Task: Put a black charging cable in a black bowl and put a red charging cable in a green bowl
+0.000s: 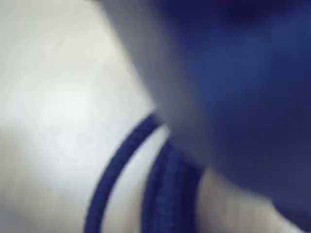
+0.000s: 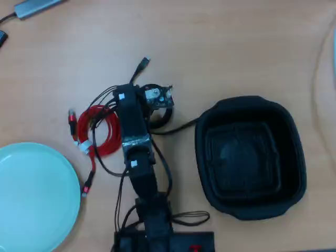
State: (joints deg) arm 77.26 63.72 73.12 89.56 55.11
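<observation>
**Overhead view and wrist view: arm low over the black cable**

Overhead view: the arm (image 2: pixel 137 157) reaches from its base at 6 o'clock up toward the middle of the wooden table (image 2: pixel 236 47). Its gripper (image 2: pixel 157 100) sits right over the black cable (image 2: pixel 160 118), whose coil shows only partly around the gripper head; one loose end runs to 12 o'clock and finishes in a small plug (image 2: pixel 145 62), another trails toward 3 o'clock to the rim of the black bowl (image 2: pixel 251 155). I cannot tell how far apart the fingers are, nor whether they grip the cable, since the gripper's body hides them. The red cable (image 2: pixel 97 131) lies coiled just beside the arm at 9 o'clock, bound with a white tie, one plug end reaching toward 7 o'clock near the green bowl (image 2: pixel 34 194). Both bowls hold no cable. A grey hub (image 2: pixel 37 6) lies at the 11 o'clock corner.

Wrist view: everything is badly blurred. Dark cable strands (image 1: pixel 170 184) cross the pale table at 6 o'clock, and a dark shape fills the 2 o'clock part.
</observation>
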